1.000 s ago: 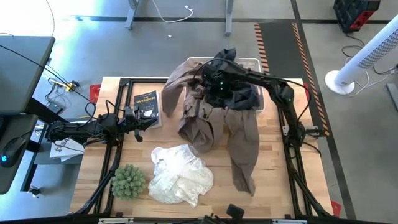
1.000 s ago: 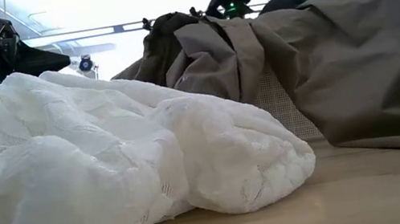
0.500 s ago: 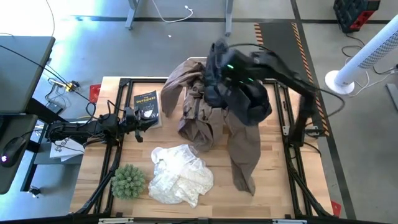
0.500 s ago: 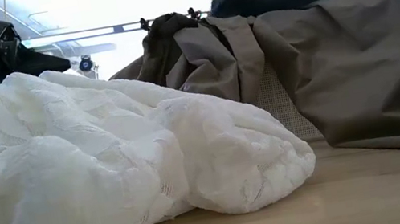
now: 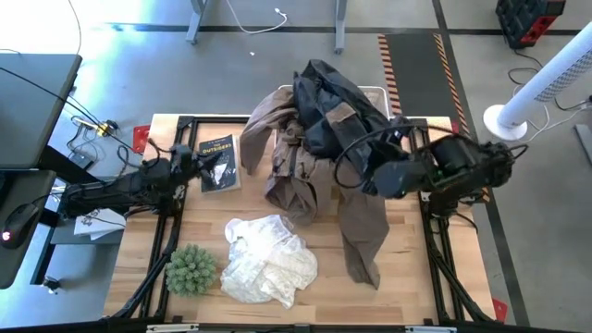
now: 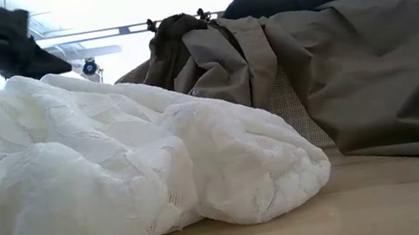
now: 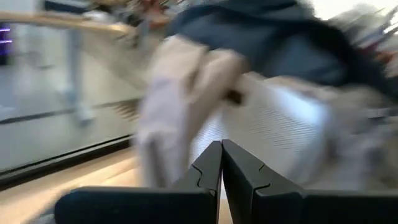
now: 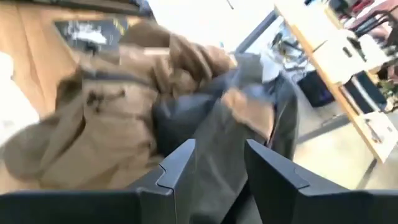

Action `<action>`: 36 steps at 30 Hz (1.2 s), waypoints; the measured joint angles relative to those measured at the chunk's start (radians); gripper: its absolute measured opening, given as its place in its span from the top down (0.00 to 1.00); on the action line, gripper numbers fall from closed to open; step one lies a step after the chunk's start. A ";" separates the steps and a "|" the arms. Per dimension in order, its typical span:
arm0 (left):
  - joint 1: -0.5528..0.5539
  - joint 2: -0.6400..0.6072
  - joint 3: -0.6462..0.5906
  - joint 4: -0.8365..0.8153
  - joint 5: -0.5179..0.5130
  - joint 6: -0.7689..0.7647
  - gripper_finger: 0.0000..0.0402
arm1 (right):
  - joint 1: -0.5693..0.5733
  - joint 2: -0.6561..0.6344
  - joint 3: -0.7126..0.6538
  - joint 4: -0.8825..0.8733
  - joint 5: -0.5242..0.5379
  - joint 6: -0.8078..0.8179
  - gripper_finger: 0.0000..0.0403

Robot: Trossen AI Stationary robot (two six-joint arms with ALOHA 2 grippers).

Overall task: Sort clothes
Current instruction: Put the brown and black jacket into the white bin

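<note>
The dark grey garment [image 5: 326,109] lies heaped on top of the white basket [image 5: 377,93], with the khaki-brown trousers [image 5: 363,217] draped over the basket's near rim and trailing down across the desk [image 5: 416,268] toward its front edge; the white patterned garment [image 5: 268,259] sits crumpled well in front of the basket, beside the green plant [image 5: 192,268]. All of this looks soft and limp to me, light enough to lift but sure to sag, stretch out and drag its neighbours along, so I would pinch a raised fold or a thick seam, such as the tan-lined collar area of the dark grey piece, rather than a flat spread of cloth. My right end effector [image 8: 219,163] hangs just in front of the basket, above the trousers, its fingers parted with a moderate gap and gripping nothing, pointed back at the dark heap. My left end effector [image 7: 221,163] is off to the basket's left, over the book [image 5: 218,159], its fingers pressed together and empty, aimed toward the basket
</note>
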 joint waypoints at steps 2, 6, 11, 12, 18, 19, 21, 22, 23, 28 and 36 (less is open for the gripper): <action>0.050 0.095 0.095 -0.125 -0.035 -0.006 0.98 | -0.005 -0.018 -0.072 0.001 -0.053 0.037 0.67; 0.170 0.353 0.252 -0.208 0.017 0.046 0.98 | -0.012 -0.047 -0.238 0.005 -0.162 0.113 0.67; 0.317 0.707 0.359 -0.188 0.305 0.209 0.94 | 0.008 -0.087 -0.414 0.003 -0.188 0.239 0.67; 0.335 0.765 0.374 -0.188 0.338 0.232 0.92 | 0.016 -0.094 -0.439 0.004 -0.199 0.260 0.67; 0.420 1.006 0.396 -0.030 0.364 0.249 0.68 | 0.097 -0.148 -0.549 0.031 -0.222 0.389 0.67; 0.426 1.034 0.396 0.025 0.375 0.254 0.63 | 0.113 -0.153 -0.561 0.040 -0.222 0.406 0.67; 0.436 1.084 0.396 0.127 0.449 0.278 0.56 | 0.143 -0.165 -0.583 0.058 -0.222 0.445 0.67; 0.439 1.103 0.396 0.169 0.503 0.293 0.53 | 0.158 -0.170 -0.588 0.066 -0.221 0.467 0.67; 0.439 1.119 0.396 0.212 0.553 0.304 0.52 | 0.174 -0.174 -0.591 0.069 -0.222 0.489 0.67; 0.437 1.128 0.426 0.315 0.630 0.294 0.71 | 0.247 -0.173 -0.591 0.106 -0.196 0.563 0.67; 0.426 1.032 0.668 0.427 0.734 0.276 0.99 | 0.269 -0.173 -0.591 0.205 -0.058 0.482 0.67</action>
